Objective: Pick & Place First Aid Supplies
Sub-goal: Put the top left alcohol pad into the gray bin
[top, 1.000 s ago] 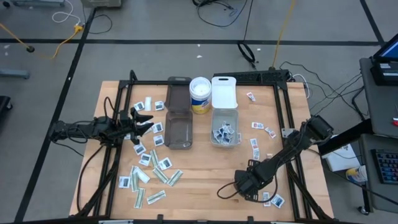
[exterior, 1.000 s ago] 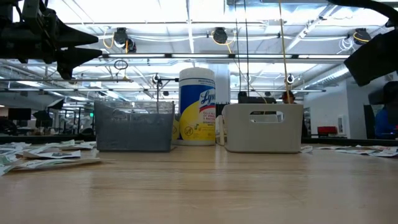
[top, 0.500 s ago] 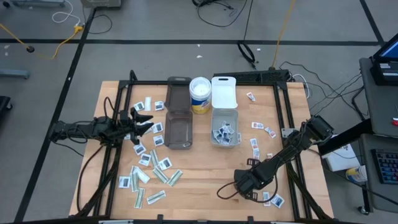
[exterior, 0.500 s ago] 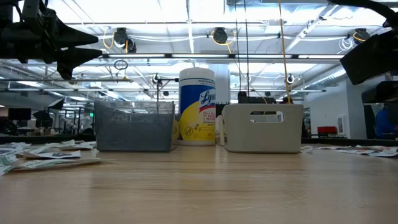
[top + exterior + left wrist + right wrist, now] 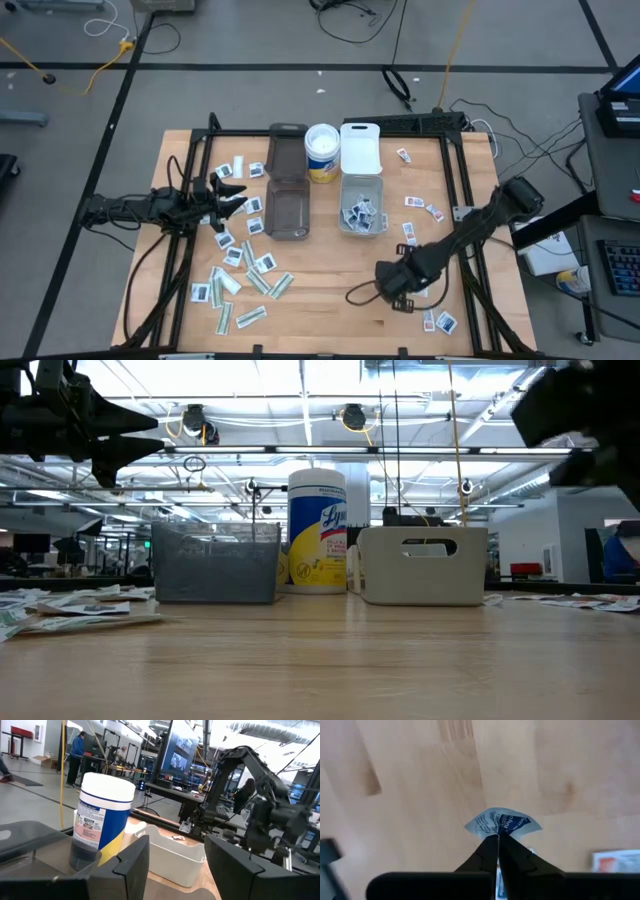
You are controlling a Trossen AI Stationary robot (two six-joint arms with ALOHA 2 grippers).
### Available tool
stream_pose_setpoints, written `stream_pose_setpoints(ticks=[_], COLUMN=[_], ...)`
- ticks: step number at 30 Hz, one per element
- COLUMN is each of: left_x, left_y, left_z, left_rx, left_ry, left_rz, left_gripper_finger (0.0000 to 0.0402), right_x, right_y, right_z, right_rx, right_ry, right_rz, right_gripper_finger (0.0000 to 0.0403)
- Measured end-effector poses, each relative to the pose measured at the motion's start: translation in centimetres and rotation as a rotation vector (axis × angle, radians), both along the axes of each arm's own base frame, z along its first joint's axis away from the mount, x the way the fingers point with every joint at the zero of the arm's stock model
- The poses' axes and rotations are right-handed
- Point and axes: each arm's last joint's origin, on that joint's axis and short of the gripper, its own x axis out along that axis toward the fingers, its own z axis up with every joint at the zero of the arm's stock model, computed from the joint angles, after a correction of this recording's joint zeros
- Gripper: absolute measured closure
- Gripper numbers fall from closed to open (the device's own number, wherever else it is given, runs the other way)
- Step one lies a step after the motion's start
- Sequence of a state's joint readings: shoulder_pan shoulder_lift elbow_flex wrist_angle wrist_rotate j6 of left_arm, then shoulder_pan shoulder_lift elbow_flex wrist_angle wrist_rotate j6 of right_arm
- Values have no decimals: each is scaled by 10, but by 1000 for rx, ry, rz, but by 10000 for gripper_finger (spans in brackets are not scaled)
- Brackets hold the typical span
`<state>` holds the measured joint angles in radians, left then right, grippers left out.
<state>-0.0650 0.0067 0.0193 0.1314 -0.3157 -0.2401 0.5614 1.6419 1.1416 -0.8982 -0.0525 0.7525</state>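
Partly | few packets in white bin (image 5: 361,200), smoky bin (image 5: 286,212) bare | many packets (image 5: 240,270) on table (image 5: 330,275) | right gripper (image 5: 498,838) fingers pinch white packet (image 5: 502,824) | left gripper (image 5: 240,193) fingers apart, holding nothing

A smoky rectangular plastic bin (image 5: 288,208), a white-lidded yellow wipes canister (image 5: 322,152) and a white rectangular plastic bin (image 5: 361,205) are set near the wooden table's (image 5: 330,290) far edge.

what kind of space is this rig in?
Likely a robotics lab or open industrial workspace. The low view shows exposed ceiling trusses with strip lights; the left wrist view shows a large monitor and a person at a far workstation; cables trail over the taped concrete floor.
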Motion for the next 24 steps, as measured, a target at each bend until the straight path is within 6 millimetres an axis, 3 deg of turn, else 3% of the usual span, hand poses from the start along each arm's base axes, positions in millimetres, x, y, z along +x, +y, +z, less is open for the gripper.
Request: stream_pose_setpoints(ticks=[10,16,24], left_x=[0,0,0], left_y=[0,0,0], left_z=[0,0,0], left_rx=[0,0,0], left_ry=[0,0,0], left_rz=[0,0,0], left_gripper_finger=[206,206,206], right_x=[13,26,54], right_y=[-34,-52,-110], right_z=[59,69,68], right_rx=[50,72,47], right_ry=[-41,-62,-70], right_rz=[-42,-44,-108], right_gripper_finger=[402,402,403])
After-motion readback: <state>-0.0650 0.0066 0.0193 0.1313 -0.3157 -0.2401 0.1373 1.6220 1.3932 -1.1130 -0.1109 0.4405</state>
